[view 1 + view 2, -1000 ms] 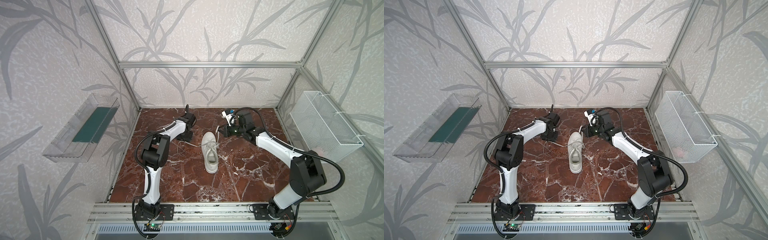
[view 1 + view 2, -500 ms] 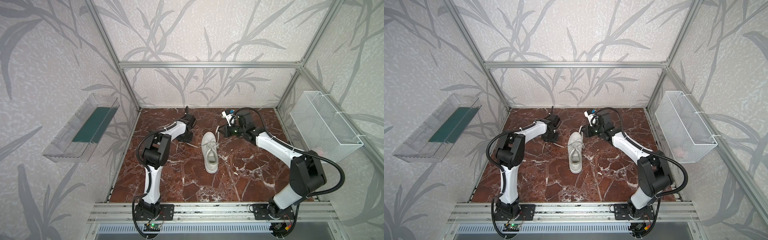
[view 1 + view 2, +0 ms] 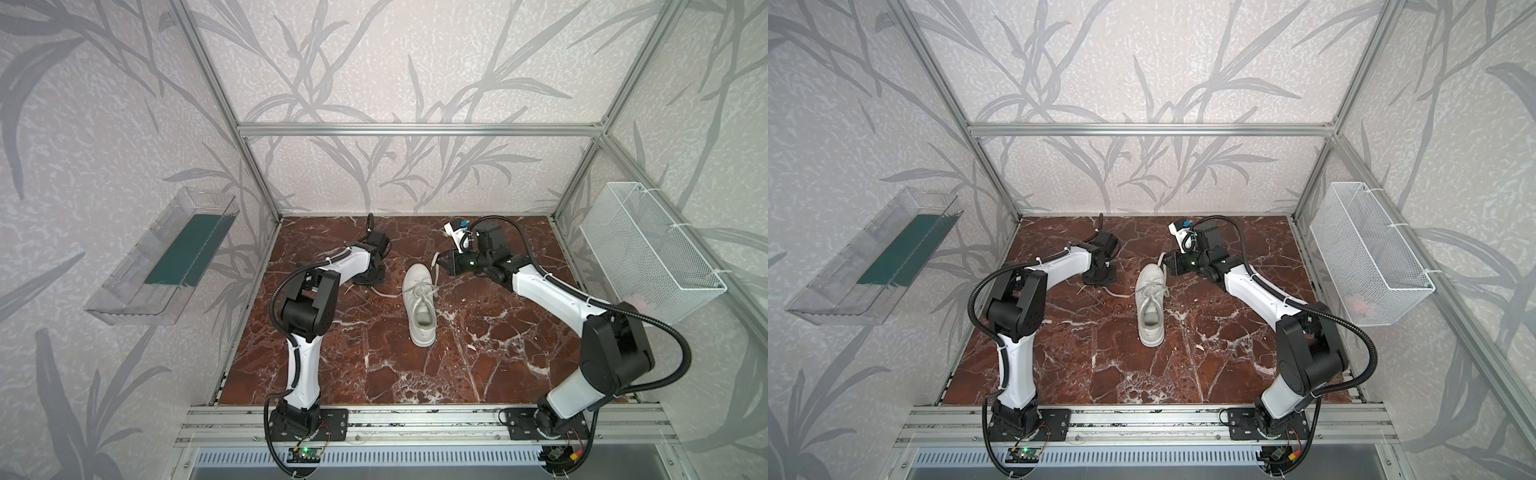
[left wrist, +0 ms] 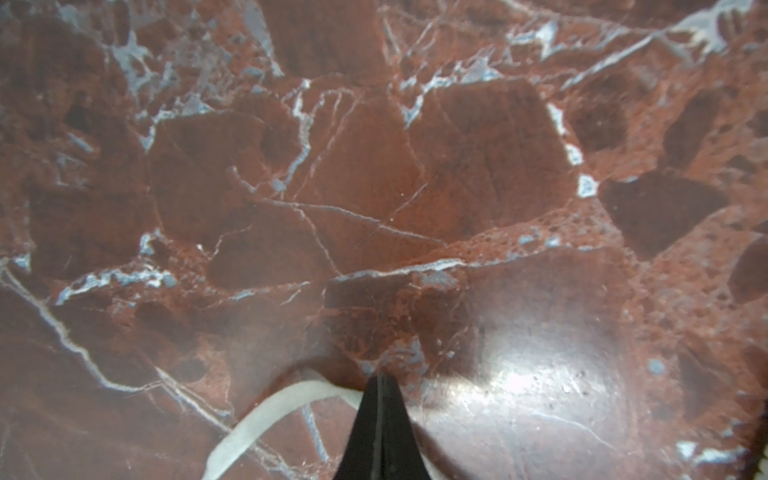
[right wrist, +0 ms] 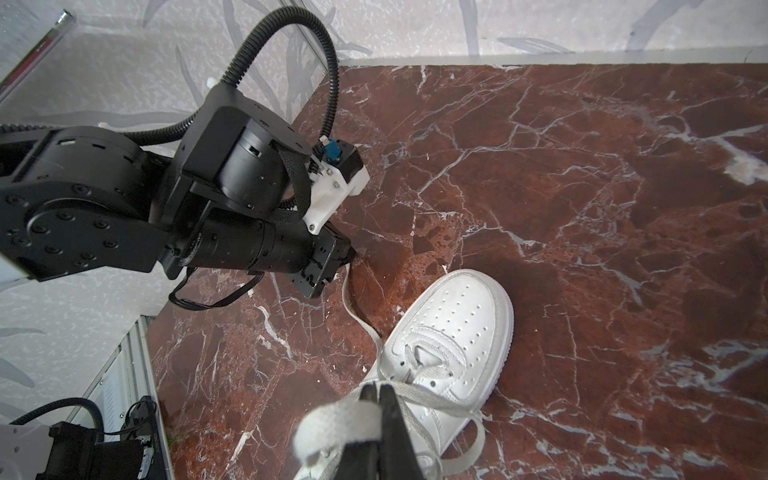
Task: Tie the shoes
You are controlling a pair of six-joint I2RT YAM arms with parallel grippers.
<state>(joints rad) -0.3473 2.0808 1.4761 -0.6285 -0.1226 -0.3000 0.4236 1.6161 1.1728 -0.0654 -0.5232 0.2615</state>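
Fingers (image 5: 392,415) of the right gripper (image 5: 379,395) are clamped together on a raised lace (image 5: 332,419) over the white sneaker (image 3: 422,307), near its toe, while the left gripper (image 4: 379,384), closed too, pinches the other lace (image 4: 266,411) down on the marble table (image 4: 415,166), near that toe.

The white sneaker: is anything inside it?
The sneaker opening shows only pale grey lining, nothing lying in it. Its toe end is hidden beneath the tongue and laces.
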